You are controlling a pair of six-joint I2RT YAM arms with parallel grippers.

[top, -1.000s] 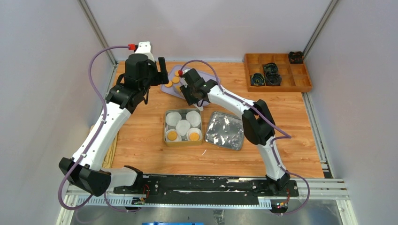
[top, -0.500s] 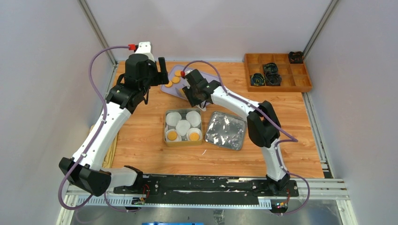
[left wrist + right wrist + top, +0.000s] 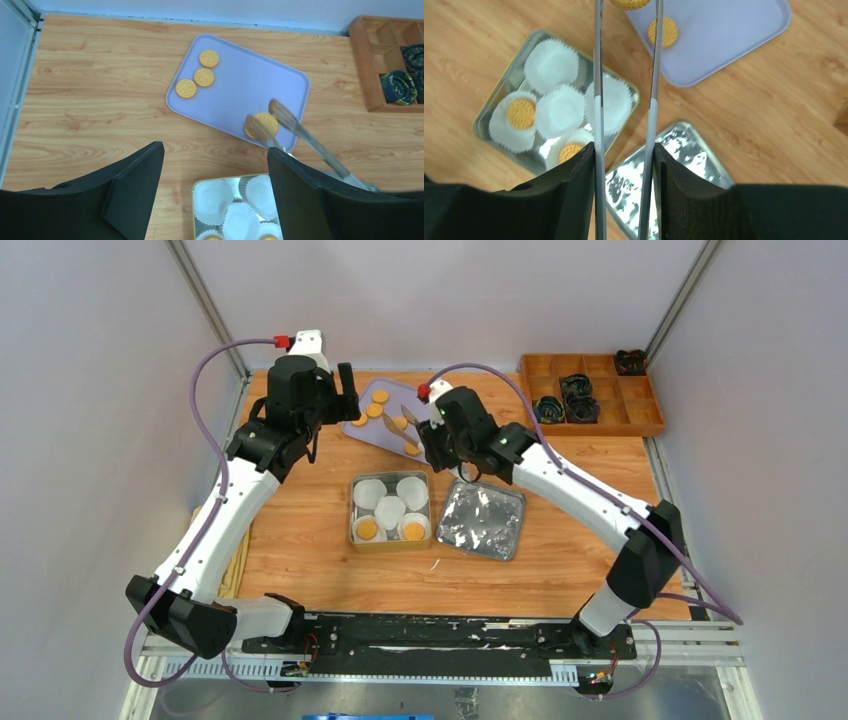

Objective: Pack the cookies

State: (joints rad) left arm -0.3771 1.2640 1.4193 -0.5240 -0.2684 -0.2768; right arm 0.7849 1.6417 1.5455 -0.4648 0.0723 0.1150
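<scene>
Over the tray's near edge, right pincer [image 3: 624, 155] clamped on a pair of tongs [image 3: 598, 75], both handles squeezed between its fingers. Tong tips pinch one cookie [image 3: 629, 3], held above the lilac tray [image 3: 734, 40]. Close by the tips a second cookie [image 3: 662, 31] lies flat on the tray, near its edge. Three more cookies [image 3: 204, 77] sit in a tight cluster toward the tray's far-left end, touching or nearly so. Left pincer [image 3: 215, 152] spread wide, hanging above the wooden surface [image 3: 90, 100], on the near-left side of the tray. Tin [image 3: 352, 512] stands nearer than the tray, between the two arms, with five white cups [image 3: 390, 510] packed inside. The two nearest cups each hold a cookie [image 3: 367, 529]. Lid [image 3: 482, 518] lies shiny side up, just right of the tin; touching or not, cannot tell. Wooden box [image 3: 640, 405] with compartments at the far right corner, dark bundles in several of them.
</scene>
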